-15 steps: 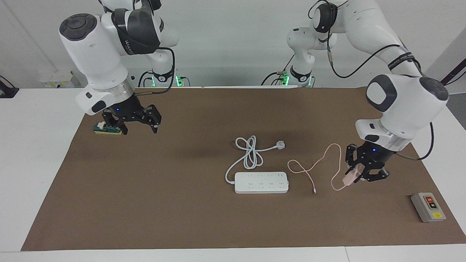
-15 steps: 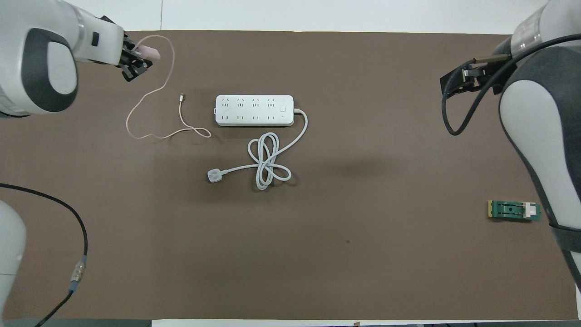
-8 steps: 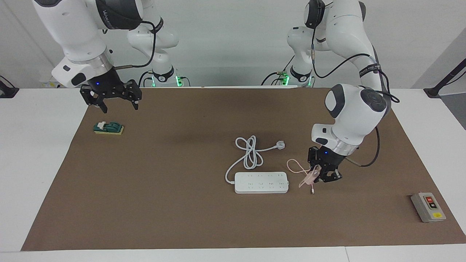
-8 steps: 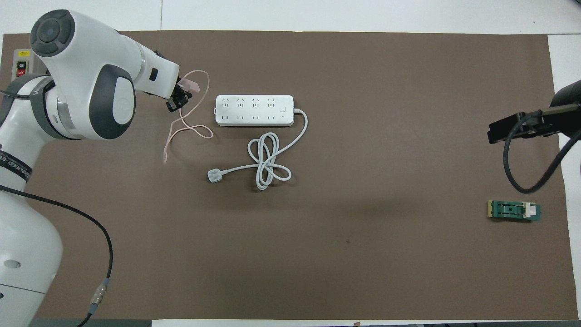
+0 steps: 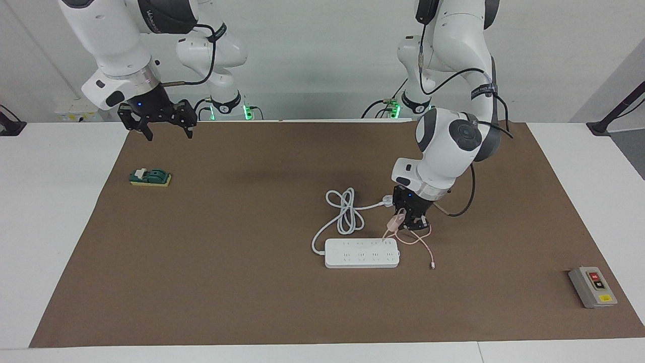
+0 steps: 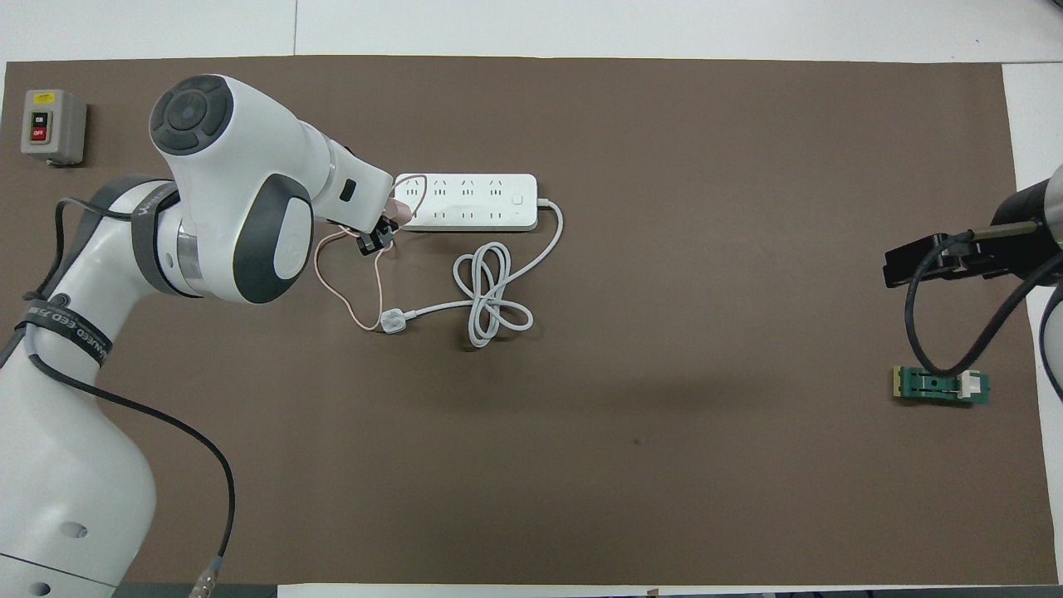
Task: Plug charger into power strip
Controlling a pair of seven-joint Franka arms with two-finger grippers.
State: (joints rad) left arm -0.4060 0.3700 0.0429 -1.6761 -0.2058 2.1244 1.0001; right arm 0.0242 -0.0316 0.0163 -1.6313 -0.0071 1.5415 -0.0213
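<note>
Since a second ago, left gripper (image 5: pixel 409 222) carried from the table's left-arm end to above the long flat white power strip (image 5: pixel 362 253), clamped on small pale-pink cube charger (image 5: pixel 395 220), thin pink cable trailing. Right gripper (image 5: pixel 162 122) raised, spread wide, holding nothing.

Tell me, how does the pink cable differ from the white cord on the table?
The pink cable is thin, while the white cord is thick. The pink cable trails in loose curves from the charger held up by the left gripper; the white cord lies in a looped bundle. The white cord runs from the power strip to a white plug; the pink cable ends in a tiny connector. The white cord rests on the brown mat; the pink cable hangs partly in the air.
</note>
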